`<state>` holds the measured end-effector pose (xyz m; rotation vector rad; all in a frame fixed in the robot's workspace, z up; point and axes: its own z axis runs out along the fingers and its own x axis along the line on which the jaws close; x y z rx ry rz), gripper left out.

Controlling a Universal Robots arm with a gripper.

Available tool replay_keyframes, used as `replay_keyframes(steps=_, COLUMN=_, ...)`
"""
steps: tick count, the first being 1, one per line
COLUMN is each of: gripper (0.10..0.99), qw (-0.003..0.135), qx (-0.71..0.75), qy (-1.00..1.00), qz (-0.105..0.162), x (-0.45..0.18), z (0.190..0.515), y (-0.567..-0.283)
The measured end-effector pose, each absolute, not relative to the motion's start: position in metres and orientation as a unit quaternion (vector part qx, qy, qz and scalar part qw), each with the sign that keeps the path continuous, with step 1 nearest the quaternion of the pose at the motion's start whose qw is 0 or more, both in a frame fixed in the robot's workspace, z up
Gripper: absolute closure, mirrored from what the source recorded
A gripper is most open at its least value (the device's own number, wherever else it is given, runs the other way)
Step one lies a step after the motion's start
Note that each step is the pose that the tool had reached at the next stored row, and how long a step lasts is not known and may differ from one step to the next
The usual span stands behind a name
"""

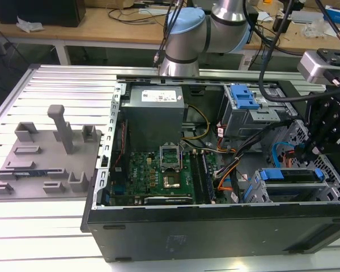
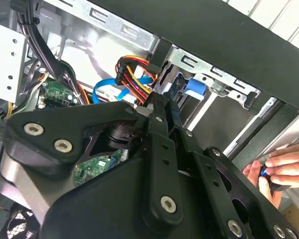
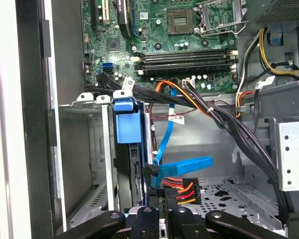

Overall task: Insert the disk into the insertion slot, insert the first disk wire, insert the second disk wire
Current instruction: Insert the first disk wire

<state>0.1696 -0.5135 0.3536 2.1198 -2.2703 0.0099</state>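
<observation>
Standing on its edge in the lower right of the exterior view, the disk (image 1: 289, 175) is sitting inside the insertion slot (image 1: 252, 192), and its blue caddy is showing along the upper side of the grey cage. The cage is occupying the lower right corner of the open computer case (image 1: 215, 232), near the green motherboard (image 1: 153, 175) in the middle of the frame. The gripper (image 3: 162, 211) is hanging over the rear edge of the disk, at the exterior view's right; it is nearly closed. In the first wrist view the first disk wire (image 3: 182, 188) is ending with its dark plug just beside the gripper and near the disk's edge, and I cannot tell if the plug is seated. The second disk wire (image 3: 184, 165) is running flat between this orange-red bundle and the motherboard, reaching the disk's edge with its plug end. In the second wrist view a person's hand (image 2: 281, 167) is holding a small dark and blue object outside the case wall.
</observation>
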Motion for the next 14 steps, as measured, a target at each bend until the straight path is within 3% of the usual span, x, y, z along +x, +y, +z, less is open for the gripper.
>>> replay_keyframes(steps=14, gripper=0.918, qw=0.018, qx=0.682, qy=-0.731, qz=0.003, x=0.1691, z=0.3536, y=-0.5217)
